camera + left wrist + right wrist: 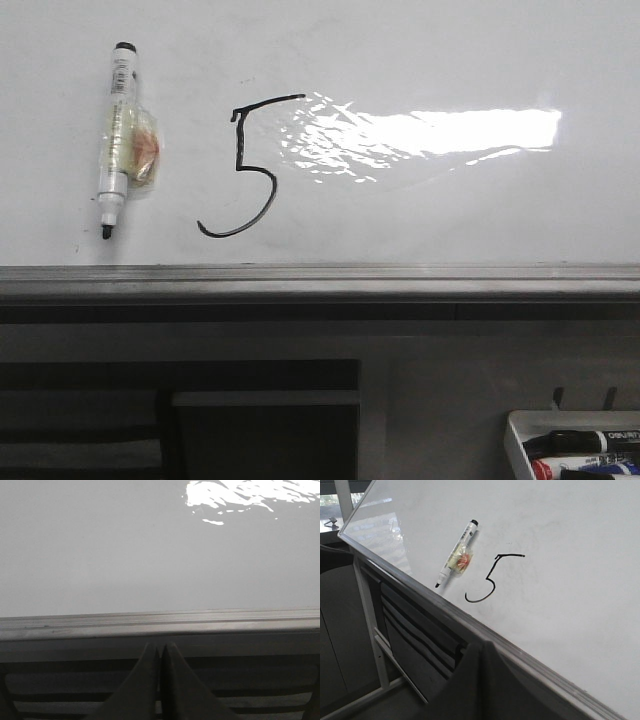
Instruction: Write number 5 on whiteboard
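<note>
Thin black hand-drawn number 5 (245, 165) done on glossy white whiteboard (450, 220).
Both grippers, left (161, 652) & right (482, 652), clenched, empty; keep clear, don't smudge ink.

Handwritten numeral: a black number 5 (244, 166) stands on the whiteboard (450, 60).
Marker on board: print on the marker (117, 135) barrel is too small to read.
Tray markers: label on a marker in the tray (518, 432) is partly legible, not readable with certainty.
</note>
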`<action>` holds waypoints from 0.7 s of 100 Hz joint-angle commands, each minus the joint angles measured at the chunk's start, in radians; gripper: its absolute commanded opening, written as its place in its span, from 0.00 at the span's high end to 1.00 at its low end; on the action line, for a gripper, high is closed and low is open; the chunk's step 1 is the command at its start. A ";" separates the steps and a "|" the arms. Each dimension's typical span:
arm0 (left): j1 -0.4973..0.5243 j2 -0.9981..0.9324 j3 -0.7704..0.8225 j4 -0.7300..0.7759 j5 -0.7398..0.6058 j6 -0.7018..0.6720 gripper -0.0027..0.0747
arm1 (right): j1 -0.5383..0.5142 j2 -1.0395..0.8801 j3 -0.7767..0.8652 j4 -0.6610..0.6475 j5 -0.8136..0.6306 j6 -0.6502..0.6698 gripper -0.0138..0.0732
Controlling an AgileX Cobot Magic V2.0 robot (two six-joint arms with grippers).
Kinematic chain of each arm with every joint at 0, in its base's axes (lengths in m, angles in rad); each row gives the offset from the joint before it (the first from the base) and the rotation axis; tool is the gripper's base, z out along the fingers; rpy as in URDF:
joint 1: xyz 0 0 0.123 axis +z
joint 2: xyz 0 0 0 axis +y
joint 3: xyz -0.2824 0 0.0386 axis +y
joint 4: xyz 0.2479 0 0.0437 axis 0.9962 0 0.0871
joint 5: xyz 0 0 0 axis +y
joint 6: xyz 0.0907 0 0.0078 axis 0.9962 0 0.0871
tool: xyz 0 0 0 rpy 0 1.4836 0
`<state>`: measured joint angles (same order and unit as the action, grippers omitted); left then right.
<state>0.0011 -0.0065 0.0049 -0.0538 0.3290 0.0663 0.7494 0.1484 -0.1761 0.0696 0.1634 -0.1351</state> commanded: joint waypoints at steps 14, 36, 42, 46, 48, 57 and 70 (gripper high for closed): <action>0.002 -0.027 0.017 -0.006 -0.070 0.002 0.99 | -0.002 0.008 -0.026 -0.008 -0.084 -0.004 0.91; 0.002 -0.027 0.017 -0.006 -0.070 0.002 0.99 | -0.002 0.008 -0.026 -0.008 -0.084 -0.004 0.91; 0.002 -0.027 0.017 -0.006 -0.070 0.002 0.99 | -0.002 0.008 -0.026 -0.008 -0.084 -0.004 0.91; 0.002 -0.027 0.017 -0.006 -0.070 0.002 0.99 | -0.002 0.008 -0.026 -0.008 -0.084 -0.004 0.91; 0.002 -0.027 0.017 -0.006 -0.070 0.002 0.99 | -0.002 0.008 -0.026 -0.008 -0.084 -0.004 0.91; 0.002 -0.027 0.017 -0.006 -0.070 0.002 0.99 | -0.002 0.008 -0.026 -0.008 -0.084 -0.004 0.91; 0.002 -0.027 0.017 -0.006 -0.070 0.002 0.99 | -0.005 0.008 -0.015 -0.017 -0.099 -0.004 0.91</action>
<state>0.0011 -0.0065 0.0049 -0.0538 0.3290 0.0663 0.7494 0.1484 -0.1692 0.0696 0.1539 -0.1351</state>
